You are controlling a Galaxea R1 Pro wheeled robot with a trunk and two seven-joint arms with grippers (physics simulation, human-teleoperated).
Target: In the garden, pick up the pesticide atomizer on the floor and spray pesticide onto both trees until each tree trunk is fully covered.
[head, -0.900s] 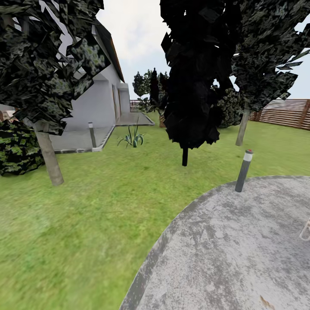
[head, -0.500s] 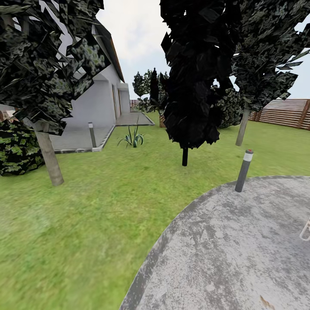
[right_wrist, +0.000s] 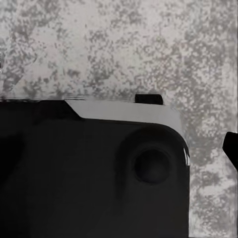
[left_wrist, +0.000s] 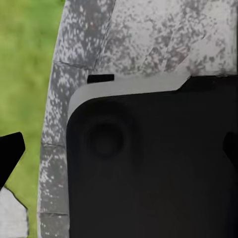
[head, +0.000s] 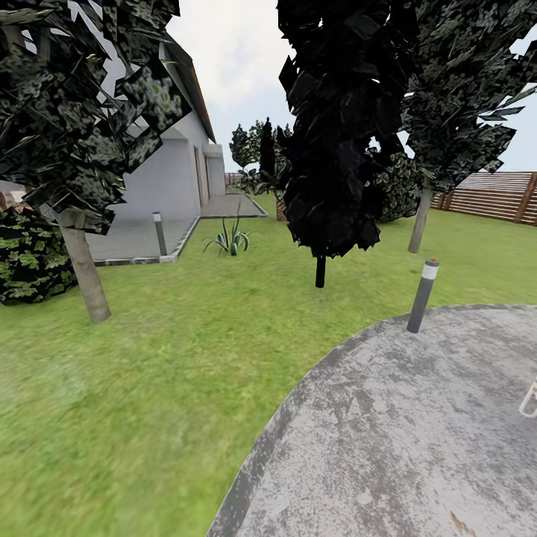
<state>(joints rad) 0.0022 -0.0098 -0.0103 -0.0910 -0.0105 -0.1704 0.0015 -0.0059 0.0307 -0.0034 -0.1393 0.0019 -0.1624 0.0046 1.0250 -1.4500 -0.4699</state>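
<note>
**Robot on the paved pad, trees ahead across the lawn**

The head view looks out over the garden's grass lawn [head: 149,388] from a round grey paved pad [head: 418,432]. One thick pale trunk [head: 84,272] rises at the left beside a round bush [head: 30,253]; the second thick trunk [head: 421,220] stands further back at the right, near the slatted wooden fence [head: 500,195]. Between them is a slim black-leaved tree [head: 335,127] on a thin dark stem. A short bollard light [head: 422,295] stands at the pad's edge, and the white house [head: 168,175] lies behind the left tree.

A small pale object [head: 529,397] sits on the pad at the right border — too cut off to identify.

Both wrist views show a dark robot body over the paving — whether either end effector is apart or together, I cannot tell.
</note>
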